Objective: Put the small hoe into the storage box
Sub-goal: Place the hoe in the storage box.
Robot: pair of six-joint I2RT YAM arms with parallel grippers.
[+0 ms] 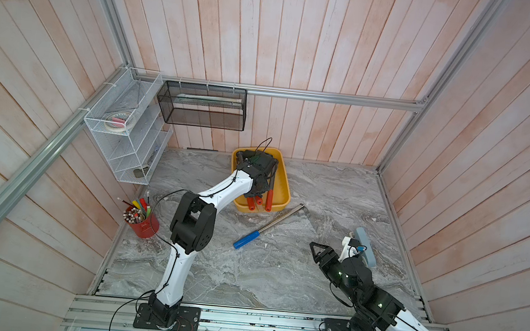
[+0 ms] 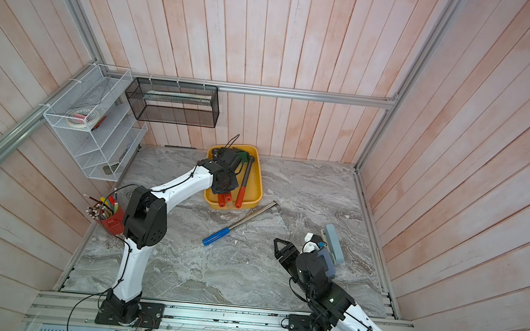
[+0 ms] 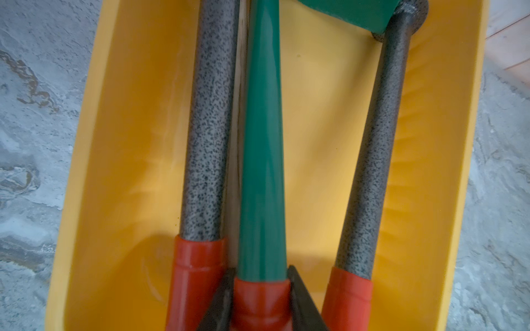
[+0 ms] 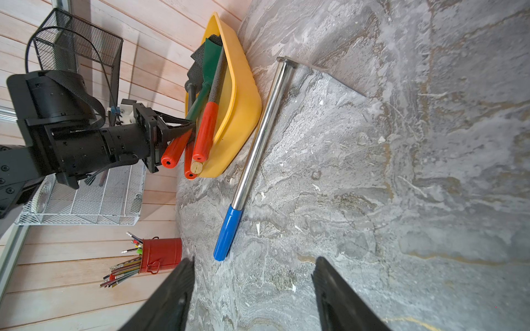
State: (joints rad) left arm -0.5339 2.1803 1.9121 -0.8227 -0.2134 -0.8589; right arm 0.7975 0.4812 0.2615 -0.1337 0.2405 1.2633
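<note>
Over the far middle of the grey marbled desk (image 1: 279,275), the left claw (image 3: 261,275) is pinched on the small hoe (image 3: 262,143) — a green steel tool with a tapering shaft, a flat green blade and a red plastic grip. Its fingers sit either side of the top of that grip. The hoe lies lengthwise within the storage box (image 1: 284,182), a shallow yellow plastic tray with rounded corners. Its blade points toward the far wall and its grip end juts over the near rim. Whether it already rests on the tray floor I cannot tell.

My reading is that this is the set-down step, with only the release left. The next move calls for spreading the claw and lifting straight up, clear of the neighbouring handles, so the hoe is not dragged back out.

The right claw (image 4: 253,260) hangs spread and empty over the near right of the desk.

The box also holds two speckled grey-shafted tools (image 3: 209,129) with red grips, one on either side of the hoe. Just near of the box, a chrome rod (image 1: 279,220) with a blue handle lies on the desk. At the left edge a red metal cup (image 1: 146,229) is stuffed with pencils. On the far wall a black mesh basket (image 1: 202,106) holds a pale strip, and left of it a white wire rack (image 1: 124,151) carries a tape roll (image 1: 117,122) on its top shelf.
</note>
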